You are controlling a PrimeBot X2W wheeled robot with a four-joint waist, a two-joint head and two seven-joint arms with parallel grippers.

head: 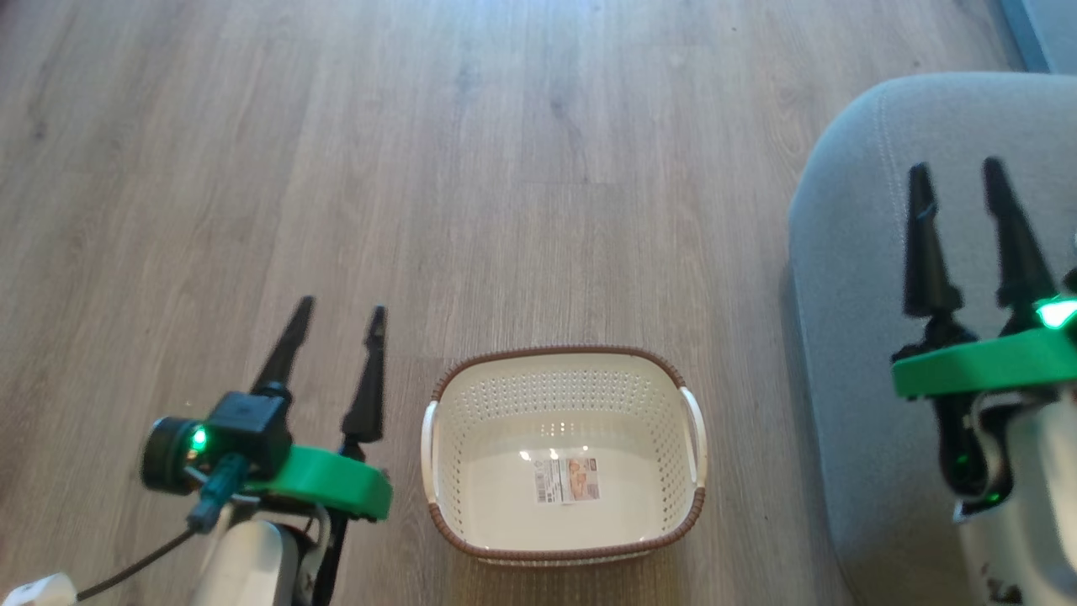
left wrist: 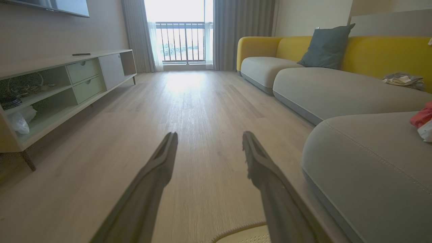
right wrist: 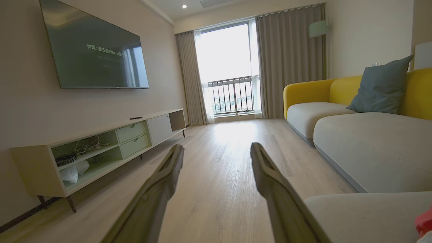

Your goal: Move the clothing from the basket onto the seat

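Desk: Item one, the clothing?
Operator: I logged soft bright red fabric garments with white trim (left wrist: 422, 118) lying on the large grey upholstered sofa cushion (head: 850, 252), at the right edge of my left wrist view.
Desk: Item two?
Operator: I logged the small oval cream plastic laundry basket (head: 555, 351), brown woven-look rim, on the pale wood-plank floor (head: 421, 168) just beside the cushion, with a paper label (head: 568, 480) showing on its bottom.
Desk: Grippers?
Operator: The left gripper (head: 342, 306) hung beside the basket, fingers spread, holding nothing. The right gripper (head: 957, 166) hung over the cushion, likewise.
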